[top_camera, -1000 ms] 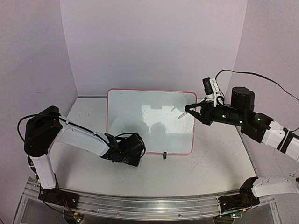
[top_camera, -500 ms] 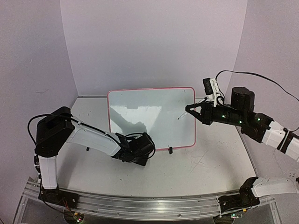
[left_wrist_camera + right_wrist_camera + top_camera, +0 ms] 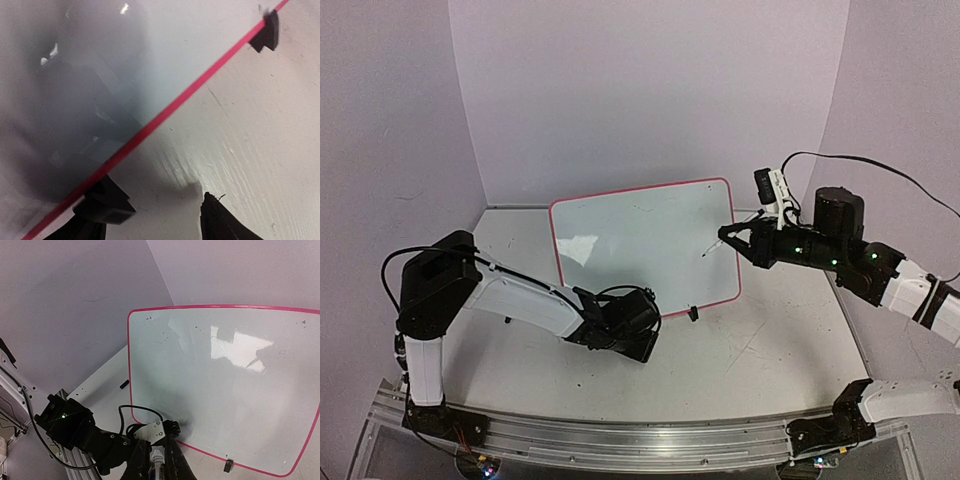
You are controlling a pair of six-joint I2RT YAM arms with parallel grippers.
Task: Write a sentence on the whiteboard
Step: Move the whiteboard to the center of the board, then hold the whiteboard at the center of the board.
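Standing on the table (image 3: 770,340) between the two arms, the whiteboard (image 3: 640,245) faces the camera above, its pink frame skewed so the right end sits higher in that view. At its lower edge the left gripper (image 3: 155,227) has its jaws spread apart, gripping nothing; one black clip foot (image 3: 106,204) lies just beside its left finger, the other clip foot (image 3: 266,31) farther along the frame. At the board's right side, the right gripper (image 3: 725,238) is clamped on a marker (image 3: 708,248) pointed at the white surface; whether the tip touches, I cannot tell
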